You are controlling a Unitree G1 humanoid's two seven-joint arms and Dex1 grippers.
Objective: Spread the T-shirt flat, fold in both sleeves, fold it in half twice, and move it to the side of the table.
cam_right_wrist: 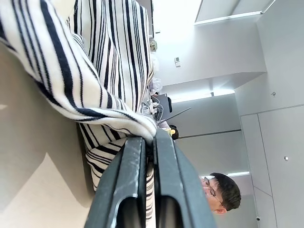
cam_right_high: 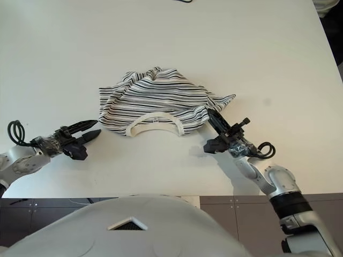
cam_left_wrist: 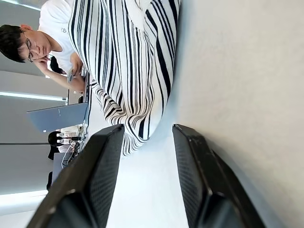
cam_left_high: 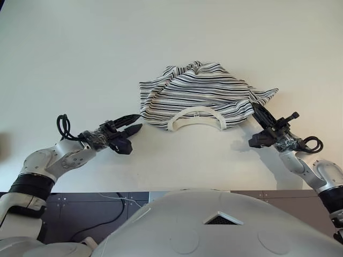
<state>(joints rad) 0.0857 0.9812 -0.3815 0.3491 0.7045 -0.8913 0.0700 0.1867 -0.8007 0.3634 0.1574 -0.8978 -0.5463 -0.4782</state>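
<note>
The striped T-shirt (cam_left_high: 201, 91) lies in a crumpled heap near the middle of the white desk (cam_left_high: 69, 59), and it is not spread flat. Its black and white stripes run across the cloth in waves, and the cloth rises into folds at the far side. The white collar (cam_left_high: 196, 118) makes an arc at the near edge of the heap, on the side toward the robot. The right gripper (cam_left_high: 256, 109) is clenched on the T-shirt: its two fingers (cam_right_wrist: 126, 180) are pressed together, and a fold of striped cloth at the shirt's right edge is pinched between their tips. Just past this gripper the cloth ends in a small pointed corner. The left gripper (cam_left_high: 135, 123) is released, its two fingers (cam_left_wrist: 102, 166) standing apart with bare desk showing between them. It hovers low, just beside the left near corner of the T-shirt, and I cannot tell if it touches the cloth
</note>
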